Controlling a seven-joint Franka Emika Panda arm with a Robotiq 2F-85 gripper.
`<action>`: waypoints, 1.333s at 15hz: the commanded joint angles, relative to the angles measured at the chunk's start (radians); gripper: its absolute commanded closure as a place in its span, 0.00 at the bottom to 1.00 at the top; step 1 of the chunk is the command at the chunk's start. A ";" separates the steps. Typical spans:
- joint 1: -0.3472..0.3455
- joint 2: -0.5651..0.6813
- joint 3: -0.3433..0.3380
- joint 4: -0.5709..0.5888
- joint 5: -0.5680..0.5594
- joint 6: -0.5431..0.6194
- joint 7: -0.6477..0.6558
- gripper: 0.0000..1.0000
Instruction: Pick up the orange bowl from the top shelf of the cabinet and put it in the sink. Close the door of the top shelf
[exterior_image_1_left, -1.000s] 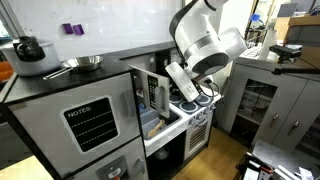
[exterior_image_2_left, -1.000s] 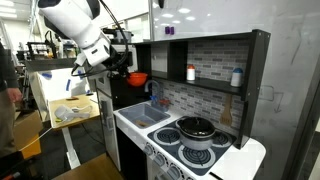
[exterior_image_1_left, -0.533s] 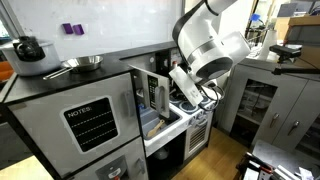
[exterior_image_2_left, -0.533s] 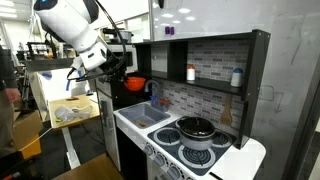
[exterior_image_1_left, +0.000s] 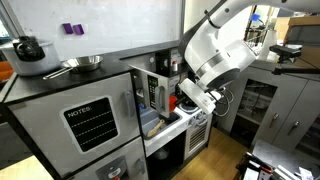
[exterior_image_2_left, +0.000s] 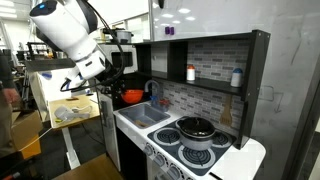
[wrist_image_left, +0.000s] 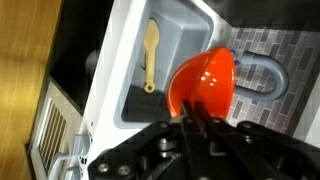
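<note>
Well, in an exterior view the gripper (exterior_image_1_left: 186, 101) hangs beside the cabinet (exterior_image_1_left: 90, 120), and what it carries is hard to make out. In an exterior view the bowl (exterior_image_2_left: 132, 96) hangs clamped at its rim, just above the sink (exterior_image_2_left: 143, 117). In the wrist view, closed fingers (wrist_image_left: 190, 125) pinch the bowl (wrist_image_left: 205, 85) over the sink (wrist_image_left: 185, 40), where a yellow spoon (wrist_image_left: 151, 55) lies.

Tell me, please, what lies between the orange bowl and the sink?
Nothing: in an exterior view the orange bowl hangs just above the sink, with only bare air between.
</note>
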 joint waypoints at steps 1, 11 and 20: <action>-0.008 0.005 -0.021 -0.030 -0.132 -0.001 0.000 0.98; -0.102 0.056 -0.131 -0.011 -0.740 -0.042 0.041 0.98; -0.105 0.056 -0.154 0.150 -0.894 -0.236 0.041 0.98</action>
